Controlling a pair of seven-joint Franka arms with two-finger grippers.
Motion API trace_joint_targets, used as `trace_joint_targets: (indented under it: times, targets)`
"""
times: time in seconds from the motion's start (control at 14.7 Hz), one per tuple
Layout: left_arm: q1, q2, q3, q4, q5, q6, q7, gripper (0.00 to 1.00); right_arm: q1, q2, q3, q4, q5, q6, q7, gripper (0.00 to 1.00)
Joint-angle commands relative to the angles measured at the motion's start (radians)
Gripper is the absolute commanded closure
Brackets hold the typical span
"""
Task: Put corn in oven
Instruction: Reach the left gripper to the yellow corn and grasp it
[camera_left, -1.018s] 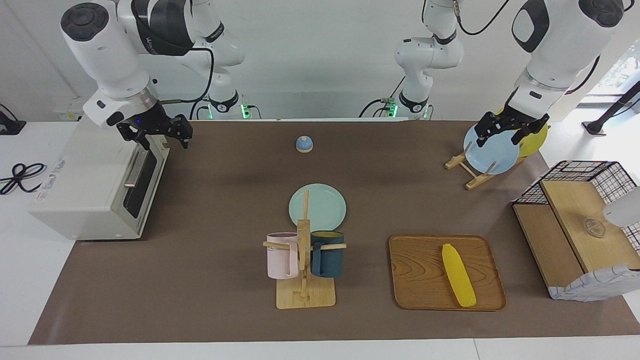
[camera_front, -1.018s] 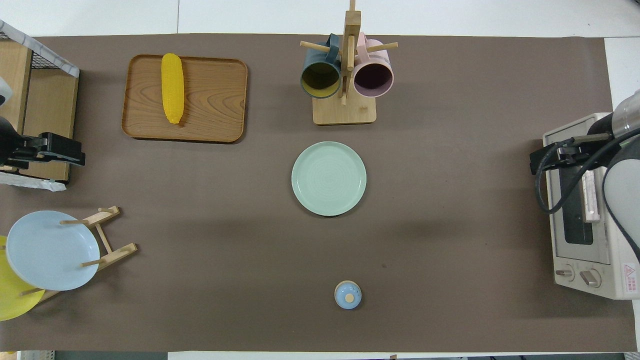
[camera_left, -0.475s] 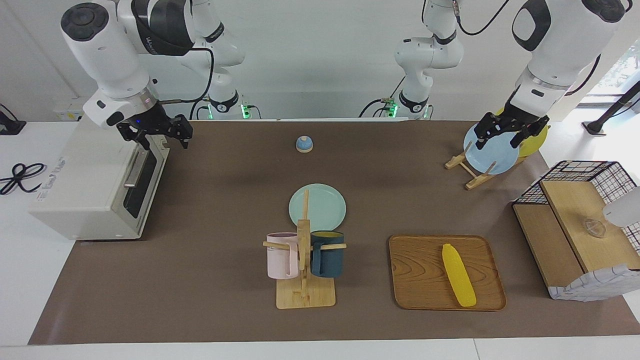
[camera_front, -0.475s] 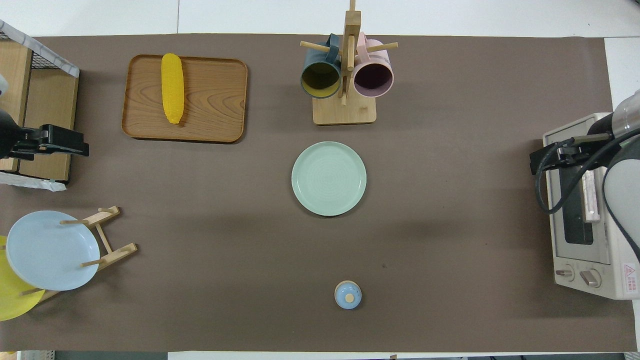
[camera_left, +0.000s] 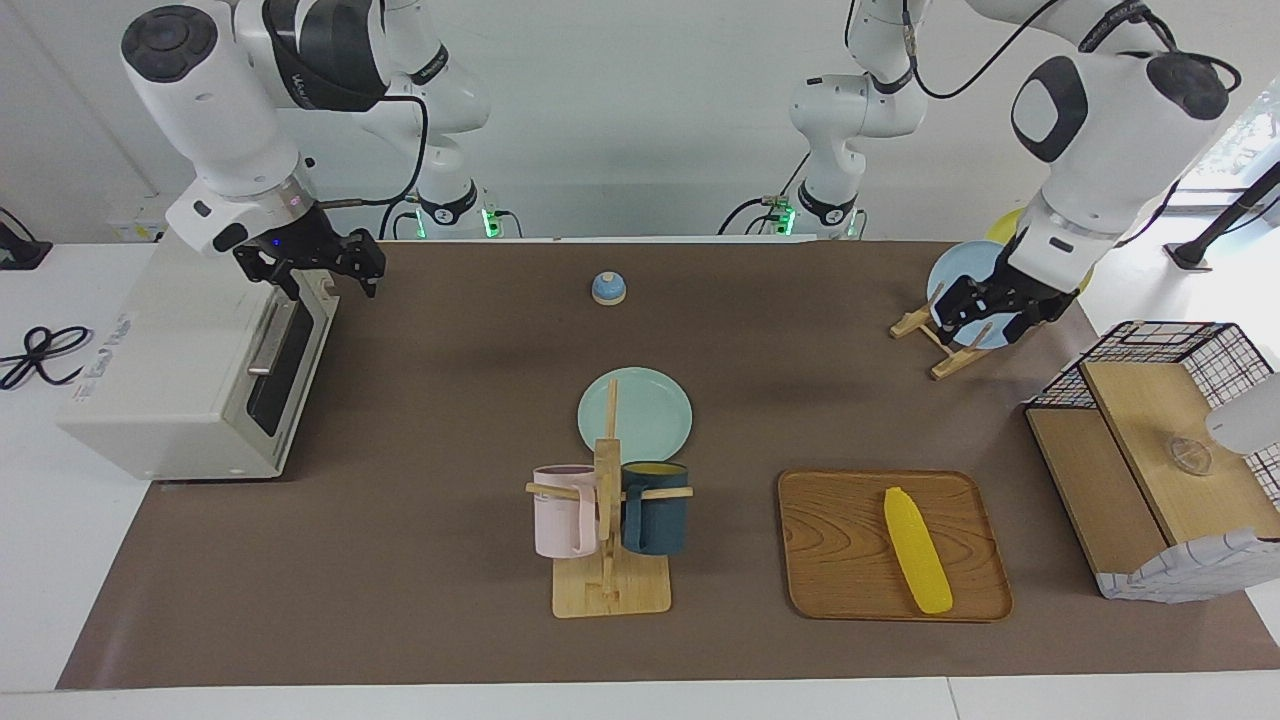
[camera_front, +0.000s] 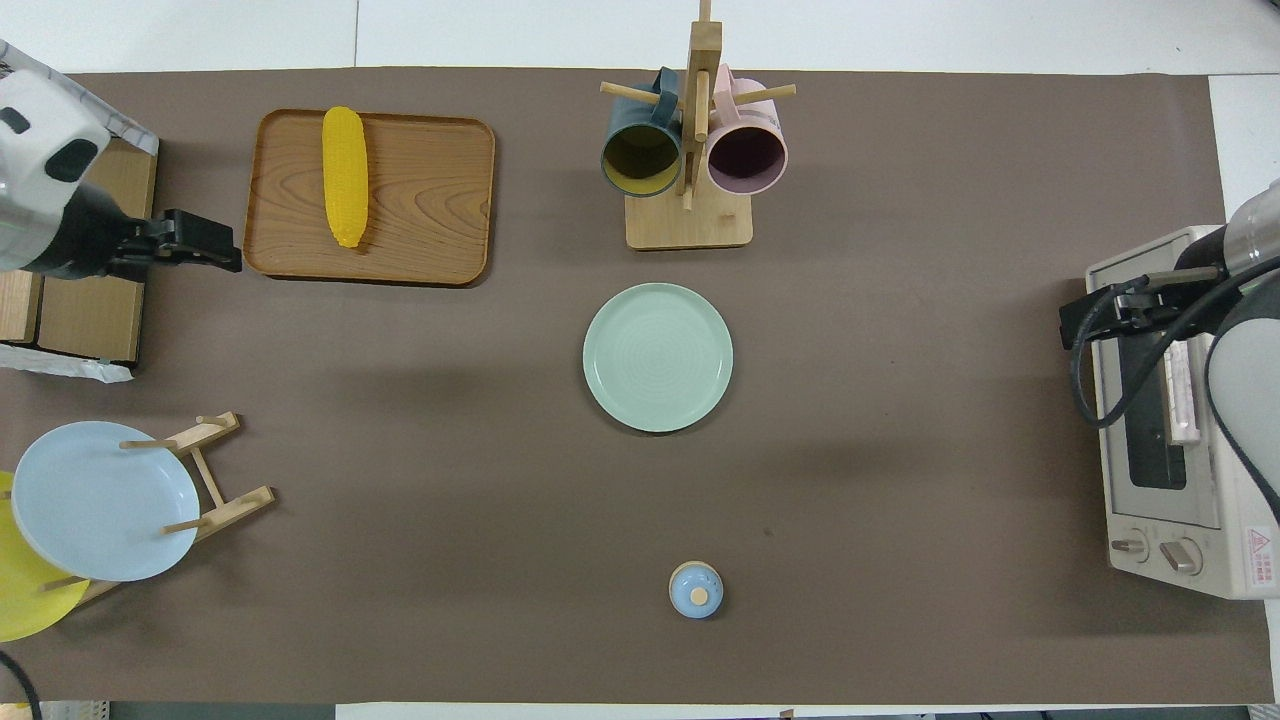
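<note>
- Corn: in the facing view it is seen lying flat on the wooden tray, untouched, with its length running away from the robots.
- Oven: found at the right arm's end of the table, well apart from the tray, with its door shut.
- Right gripper: held in the air over the upper edge of the oven door, jaws spread, nothing gripped.
- Left gripper: held in the air near the tray's edge, nearer to the robots than the tray; jaws spread and empty.
- Overhead view: the corn is noted along the tray's edge toward the left arm's end.
- The left gripper is recorded just beside that edge of the tray, apart from the corn.
- The right gripper is seen over the oven, well apart from the tray.
</note>
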Motion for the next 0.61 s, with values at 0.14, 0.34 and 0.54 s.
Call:
trace_joint_targets:
  times: [0.14,0.34,0.54]
  targets:
    - [-0.048,0.294,0.011,0.168,-0.034,0.137,-0.006,0.00,-0.008,-0.015,0.003,-0.011,0.023,-0.009,0.003,0.00]
    - [-0.060,0.440,0.011,0.275,-0.037,0.186,-0.003,0.00,-0.008,-0.015,0.003,-0.011,0.023,-0.009,0.003,0.00]
    - [-0.057,0.497,0.012,0.286,-0.029,0.288,0.002,0.00,-0.008,-0.015,0.003,-0.011,0.023,-0.009,0.003,0.00]
